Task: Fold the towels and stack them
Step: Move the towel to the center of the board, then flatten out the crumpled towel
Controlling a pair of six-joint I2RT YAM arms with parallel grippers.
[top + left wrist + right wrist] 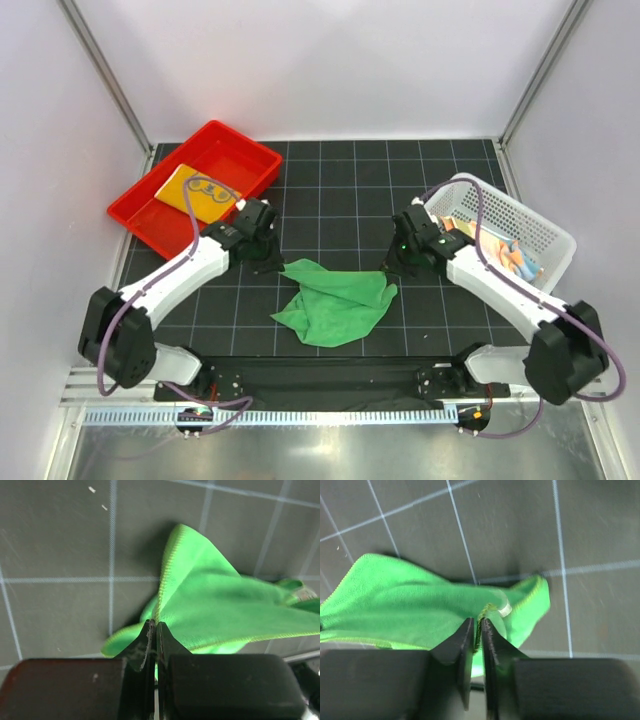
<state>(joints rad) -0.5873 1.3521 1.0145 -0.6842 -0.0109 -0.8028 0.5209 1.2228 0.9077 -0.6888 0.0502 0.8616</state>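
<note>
The green towel [335,300] lies crumpled at the middle of the black grid mat. My left gripper [268,262] is shut on its far left corner; the left wrist view shows the hem pinched between the fingertips [154,627] and the cloth [225,600] stretching right. My right gripper [392,268] is shut on its far right corner, with the hem clamped in the right wrist view [479,625] and the cloth [395,605] stretching left. The yellow-orange towel [192,192] lies folded in the red tray [235,150]. The striped dotted towel [515,258] sits in the white basket [540,225].
The red tray stands at the far left of the mat, the white perforated basket at the far right. Metal frame posts [105,75] rise at the back corners. The arm bases sit on a rail [320,385] at the near edge.
</note>
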